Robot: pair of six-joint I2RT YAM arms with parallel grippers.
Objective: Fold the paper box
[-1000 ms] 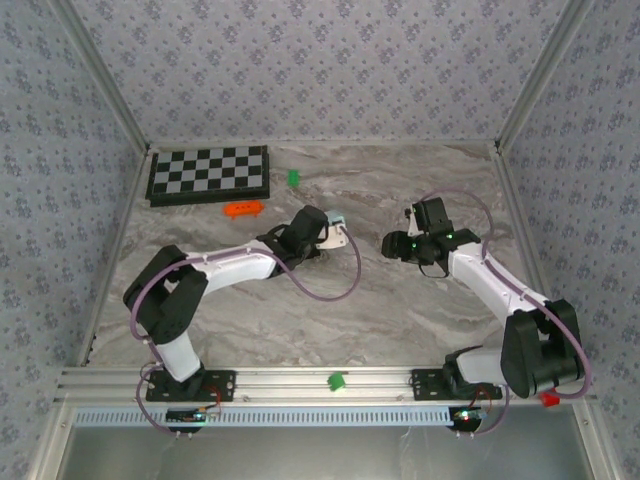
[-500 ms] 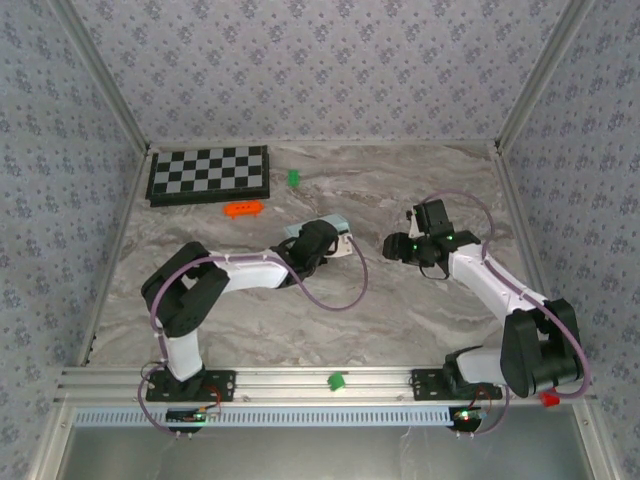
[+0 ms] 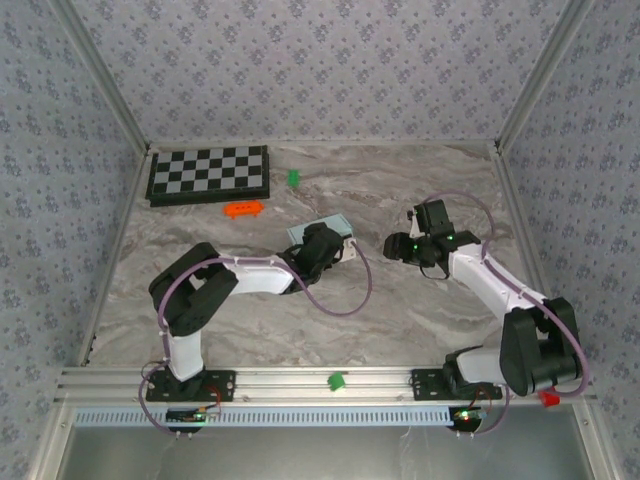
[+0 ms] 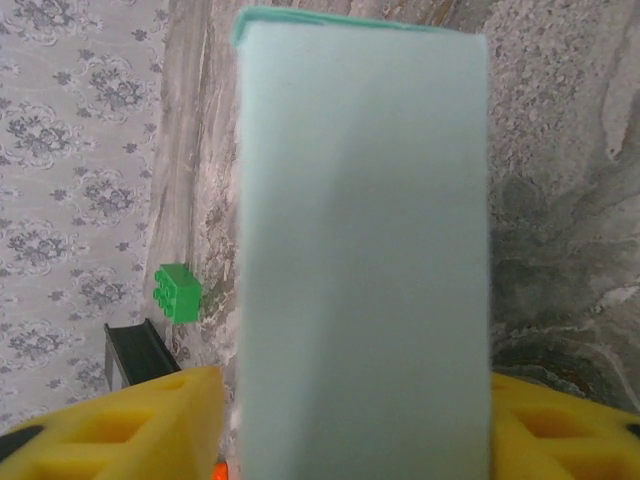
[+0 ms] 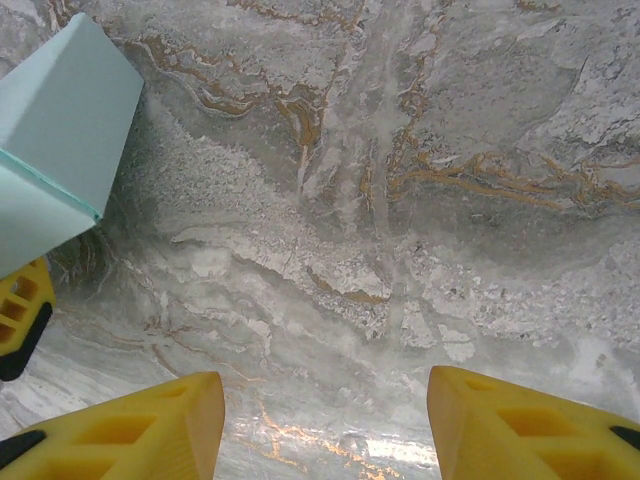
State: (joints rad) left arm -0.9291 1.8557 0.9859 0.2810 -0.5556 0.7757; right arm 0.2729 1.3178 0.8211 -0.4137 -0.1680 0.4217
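No words, labels, brand marks or numbers can be read on any surface; the paper box (image 4: 360, 250) is plain pale-blue card.

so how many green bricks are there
2. One green brick lies right of the checkerboard; the other sits on the near rail. More may be hidden under the arms.
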